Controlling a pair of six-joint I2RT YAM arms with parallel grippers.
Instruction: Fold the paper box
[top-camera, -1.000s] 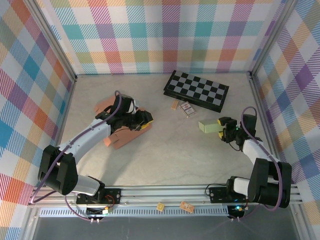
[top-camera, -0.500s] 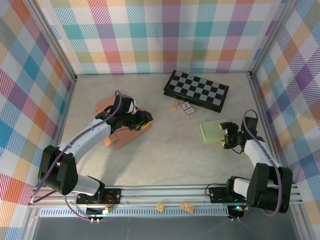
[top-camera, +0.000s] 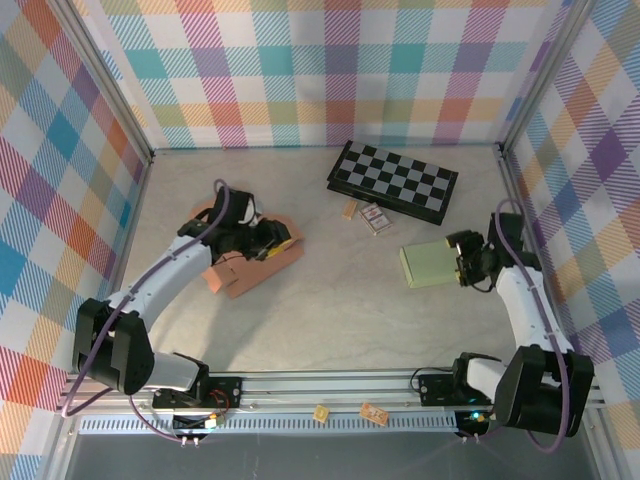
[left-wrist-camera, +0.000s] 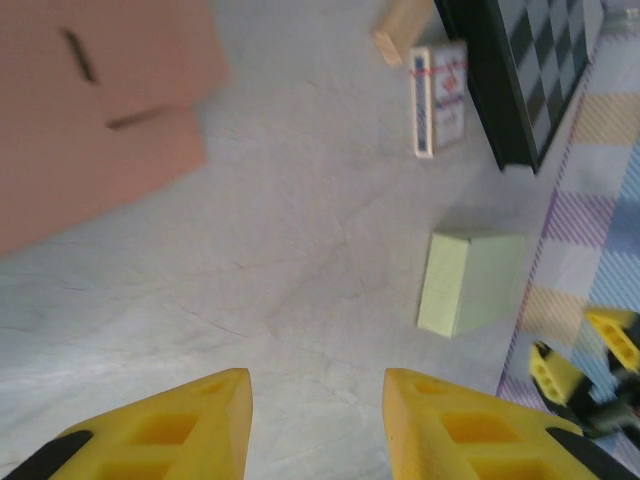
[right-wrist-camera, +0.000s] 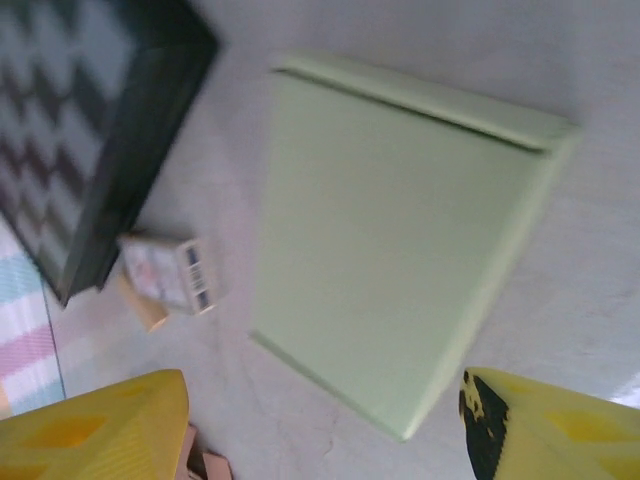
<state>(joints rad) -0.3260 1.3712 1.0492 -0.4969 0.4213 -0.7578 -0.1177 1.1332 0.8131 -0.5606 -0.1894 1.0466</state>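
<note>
- Salmon paper box (top-camera: 245, 268) lying well left of chessboard (top-camera: 393, 180), possibly part-folded; hard to tell.
- Left gripper (left-wrist-camera: 315, 380) at its chessboard-side edge, fingers partly apart, empty.
- Right gripper (right-wrist-camera: 322, 390) spread wide, empty, beside green box (right-wrist-camera: 400, 230) just in front of chessboard.

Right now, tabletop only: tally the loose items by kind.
Salmon paper box: 1
Green flat box: 1
Chessboard: 1
Card pack: 1
Wooden block: 1
Total: 5
</note>
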